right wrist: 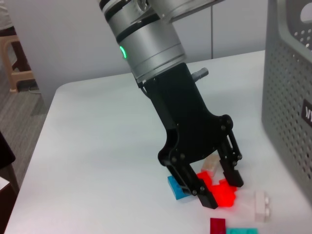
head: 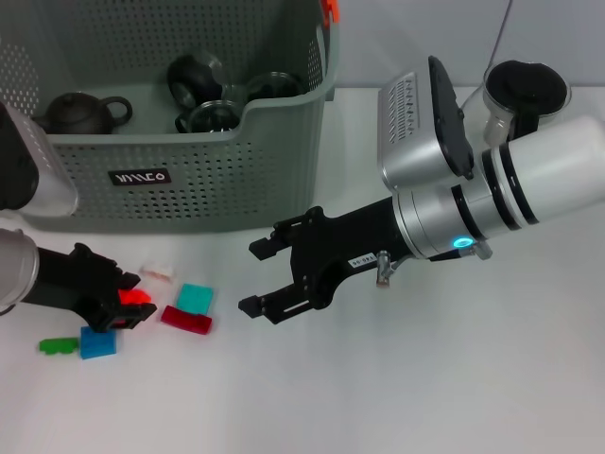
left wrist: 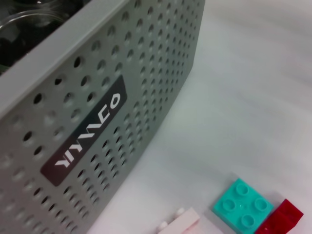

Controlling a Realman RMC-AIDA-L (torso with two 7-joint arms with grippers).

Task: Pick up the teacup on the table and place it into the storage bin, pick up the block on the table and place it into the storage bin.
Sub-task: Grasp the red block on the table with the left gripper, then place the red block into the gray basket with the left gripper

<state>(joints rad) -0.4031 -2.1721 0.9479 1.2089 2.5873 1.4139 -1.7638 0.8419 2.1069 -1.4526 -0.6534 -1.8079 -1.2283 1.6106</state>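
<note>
- Fingers first: the left gripper (head: 132, 307) is down at the table, its black fingertips (right wrist: 207, 197) pinching a bright red-orange plastic block (head: 133, 299); the right wrist view shows the tips closed on either side of it.
- Just beside that grip lie more plastic bricks: a blue brick (head: 98, 342) touching the gripper's underside, a small green brick (head: 58, 345) next to the blue one, and a white brick (head: 156, 271) a little toward the basket.
- Over to the right gripper (head: 256, 275), hovering above the white table (head: 425, 378), its two black fingers spread wide with nothing between them.
- Near its lower fingertip sit a teal square studded brick (head: 196, 298) and a dark red flat brick (head: 186, 320), touching each other; the left wrist view catches both at the foot of the basket wall.
- Further out, the large grey-green perforated plastic storage bin (head: 189, 180) stands behind the bricks, with its black label (left wrist: 85, 136) in white lettering facing the robot and an orange tab (head: 330, 10) at the rim.
- Inside the bin: a dark brown teapot (head: 83, 112) at the left end, a dark round teacup (head: 196, 76) lying on its side, and two glass cups (head: 213, 115) beside it.
- Beyond the right arm, a black-centred round object (head: 527, 87) rests on the table.
</note>
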